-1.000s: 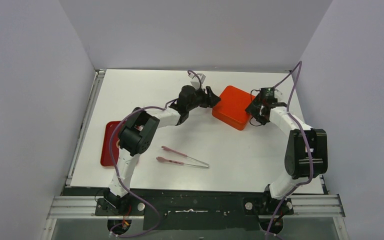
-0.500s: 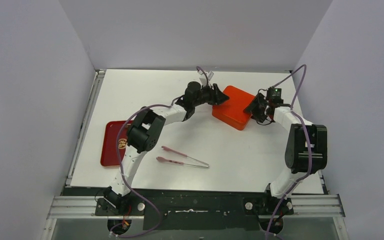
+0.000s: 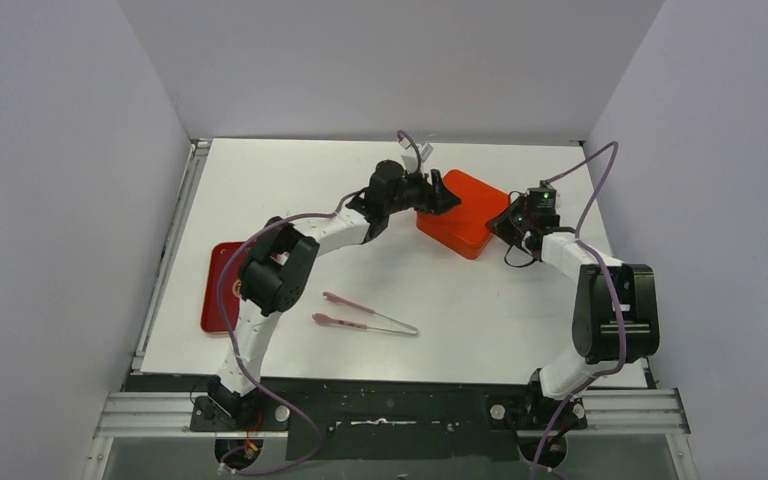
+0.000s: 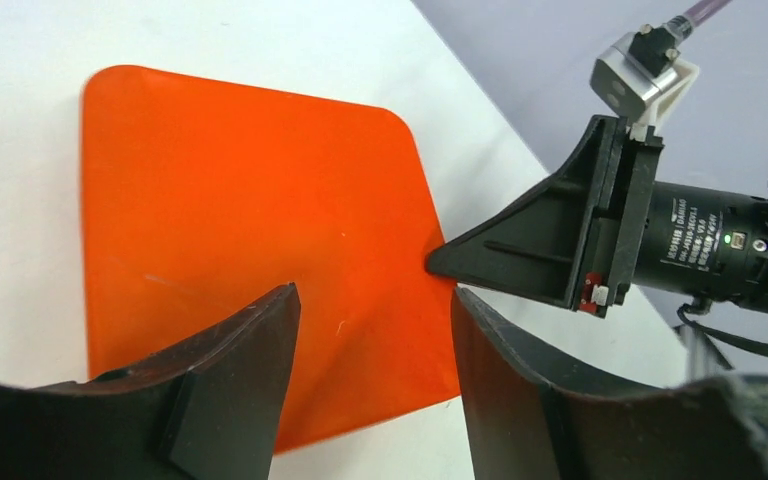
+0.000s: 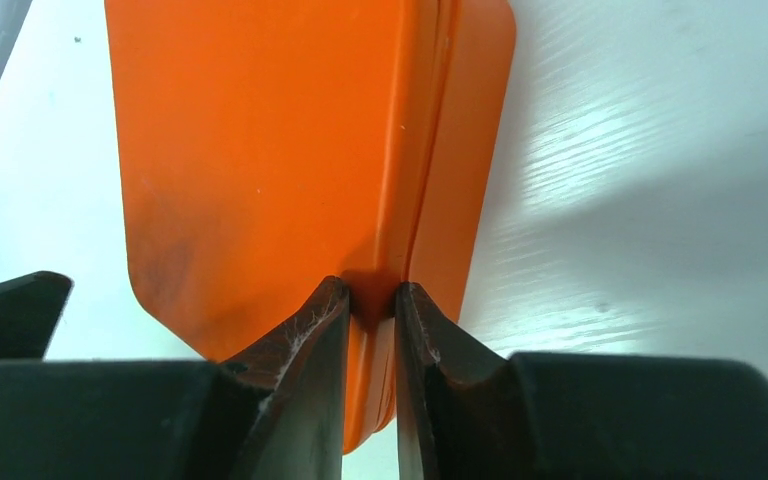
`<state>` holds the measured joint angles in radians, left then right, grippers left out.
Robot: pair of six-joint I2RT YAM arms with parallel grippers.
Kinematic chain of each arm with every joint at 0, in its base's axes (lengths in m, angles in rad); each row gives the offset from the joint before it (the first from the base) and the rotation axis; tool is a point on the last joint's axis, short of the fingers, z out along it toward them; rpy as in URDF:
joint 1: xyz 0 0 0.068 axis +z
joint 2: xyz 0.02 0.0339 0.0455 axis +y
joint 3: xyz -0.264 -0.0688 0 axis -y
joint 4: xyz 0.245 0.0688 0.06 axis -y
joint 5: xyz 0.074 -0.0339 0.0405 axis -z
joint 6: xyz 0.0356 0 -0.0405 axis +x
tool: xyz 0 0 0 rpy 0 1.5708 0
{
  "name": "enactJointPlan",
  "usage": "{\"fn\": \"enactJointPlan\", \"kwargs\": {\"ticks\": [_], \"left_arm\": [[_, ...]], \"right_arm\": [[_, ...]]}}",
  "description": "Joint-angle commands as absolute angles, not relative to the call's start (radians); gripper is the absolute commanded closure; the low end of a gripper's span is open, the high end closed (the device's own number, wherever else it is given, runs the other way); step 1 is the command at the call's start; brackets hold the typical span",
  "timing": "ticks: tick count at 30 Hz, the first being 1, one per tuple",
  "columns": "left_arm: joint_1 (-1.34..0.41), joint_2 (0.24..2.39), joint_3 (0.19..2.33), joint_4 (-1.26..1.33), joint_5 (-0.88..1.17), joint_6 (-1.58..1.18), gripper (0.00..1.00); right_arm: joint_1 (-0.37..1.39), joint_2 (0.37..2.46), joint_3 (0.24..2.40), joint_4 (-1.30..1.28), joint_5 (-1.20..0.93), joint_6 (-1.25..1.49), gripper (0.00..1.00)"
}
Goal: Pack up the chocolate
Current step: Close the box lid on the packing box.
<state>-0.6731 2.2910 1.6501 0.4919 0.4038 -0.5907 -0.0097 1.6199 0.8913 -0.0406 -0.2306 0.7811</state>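
r pincer (image 5: 372, 295) newly tight on orange lid (image 5: 260, 130) rim; l pincer (image 4: 372, 300) half-spread over lid

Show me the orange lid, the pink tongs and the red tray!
orange lid (image 3: 467, 216): top view, middle of its top.
pink tongs (image 3: 348, 302): top view, upper pink handle.
red tray (image 3: 216, 295): top view, bare left side.

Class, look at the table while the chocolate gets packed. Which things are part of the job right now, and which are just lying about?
Part of the job:
- orange box
- right gripper, fingers shut on the box's edge
- left gripper, fingers open over the box

Lying about:
- pink tongs, untouched
- red tray, partly behind the left arm

The chocolate itself is not in view.
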Motion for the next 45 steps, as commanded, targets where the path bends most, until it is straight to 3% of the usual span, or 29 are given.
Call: {"fn": "enactJointPlan", "kwargs": {"ticks": [1, 4, 7, 10, 14, 18, 25, 33, 45], "left_arm": [[-0.651, 2.086, 1.57, 0.369, 0.249, -0.47, 0.44], [-0.628, 2.016, 1.504, 0.286, 0.199, -0.474, 0.44], [-0.617, 1.947, 1.438, 0.234, 0.168, -0.454, 0.4], [-0.616, 1.902, 1.401, 0.184, 0.13, -0.417, 0.36], [-0.597, 1.865, 1.351, 0.144, 0.104, -0.44, 0.33], [-0.576, 1.874, 1.324, 0.199, 0.13, -0.453, 0.26], [-0.566, 2.003, 1.385, 0.299, 0.169, -0.5, 0.24], [-0.572, 2.115, 1.463, 0.351, 0.166, -0.538, 0.31], [-0.584, 2.075, 1.435, 0.505, 0.227, -0.645, 0.35]], "right_arm": [[0.118, 1.621, 0.849, -0.168, -0.177, 0.794, 0.83], [0.187, 1.566, 0.884, -0.21, -0.178, 0.834, 0.74], [0.228, 1.486, 0.934, -0.303, -0.125, 0.822, 0.55], [0.222, 1.41, 1.003, -0.395, -0.06, 0.76, 0.43], [0.217, 1.428, 1.182, -0.515, -0.044, 0.63, 0.41], [0.194, 1.513, 1.338, -0.558, -0.104, 0.424, 0.29], [0.058, 1.739, 1.531, -0.644, -0.325, 0.299, 0.25], [0.004, 1.822, 1.519, -0.604, -0.36, 0.335, 0.27], [-0.031, 1.881, 1.427, -0.498, -0.43, 0.389, 0.28]]}}
